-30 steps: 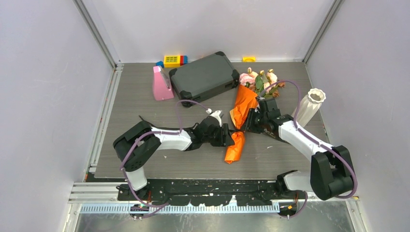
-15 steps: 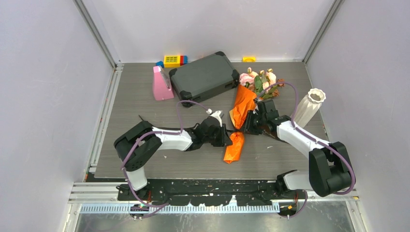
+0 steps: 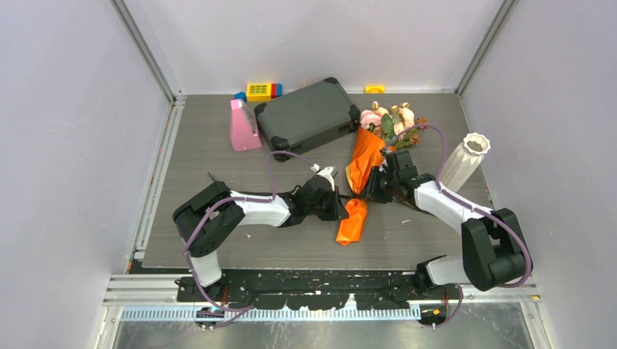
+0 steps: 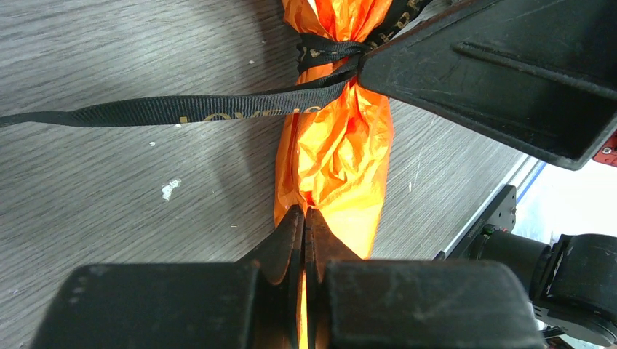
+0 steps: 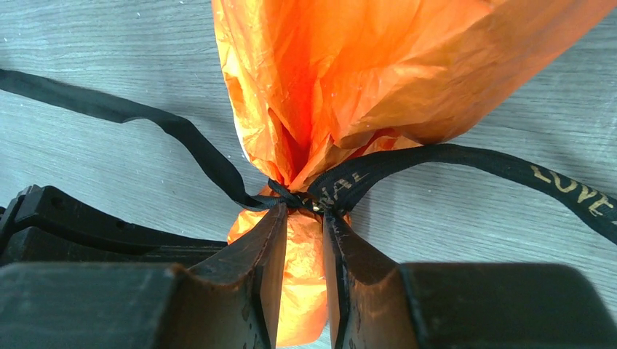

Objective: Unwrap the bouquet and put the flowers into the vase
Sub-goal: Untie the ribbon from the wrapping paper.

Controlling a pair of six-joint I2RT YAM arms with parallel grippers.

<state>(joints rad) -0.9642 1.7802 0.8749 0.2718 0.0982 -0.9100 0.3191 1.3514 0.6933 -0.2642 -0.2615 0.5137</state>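
Now that the left claw has snapped shut from approx. half open, its fingers sit pressed flat together w/ a sliver of orange pinched btwn them: it holds the narrow tail of the crinkled orange paper-cone bouquet, which lies on the grey wood-grain table. The right claw has barely changed: jaws narrow, tips still parted over the paper neck, right at the knot of the black printed ribbon. My read: the wrap is now pinned at one spot, so untying can start, but the knot's still tied and nothing's unwrapped. The left wrist cam shows one ribbon tail running out sideways ahead of the left tips; the top cam shows the ribbon only as a thin dark strip. Only the top cam shows the pink & peach roses w/ green leaves beyond the right claw, still in the cone, and the small white wavy-rimmed vase well off to that claw's outer side.
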